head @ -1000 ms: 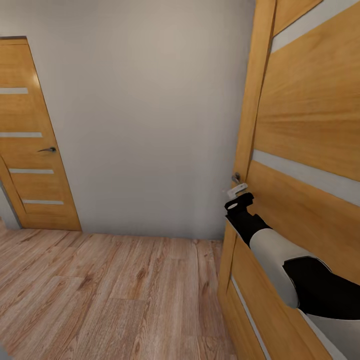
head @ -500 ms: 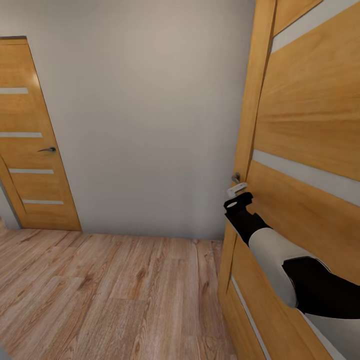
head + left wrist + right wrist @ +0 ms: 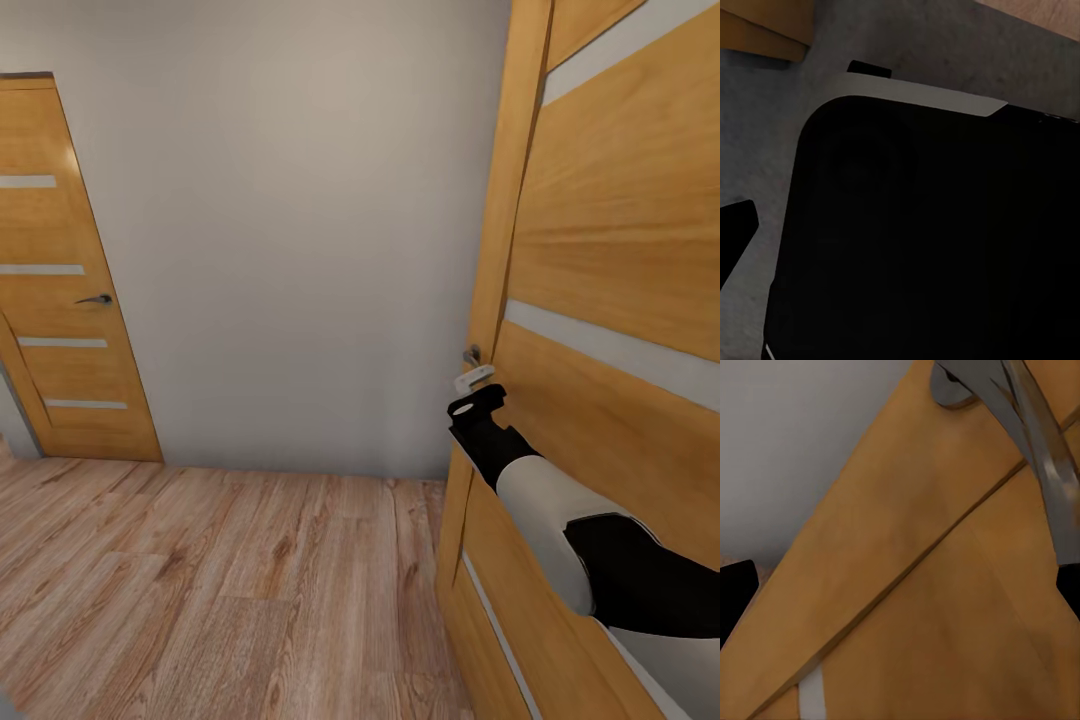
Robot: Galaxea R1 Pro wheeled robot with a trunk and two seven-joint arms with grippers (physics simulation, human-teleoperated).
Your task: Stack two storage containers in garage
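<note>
Right tool (image 3: 478,402) | at door handle (image 3: 473,357) | grip state cannot be told

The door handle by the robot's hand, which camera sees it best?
The right wrist view: the grey door handle looms large and close against the wooden door. The head view shows it small, just above the right gripper.

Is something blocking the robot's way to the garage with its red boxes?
Yes, a wooden door stands right in front of the robot on its right. The right pincer is up at the door handle, seen close in the right wrist view. No red boxes can be seen here, and what lies behind the door is hidden.
</note>
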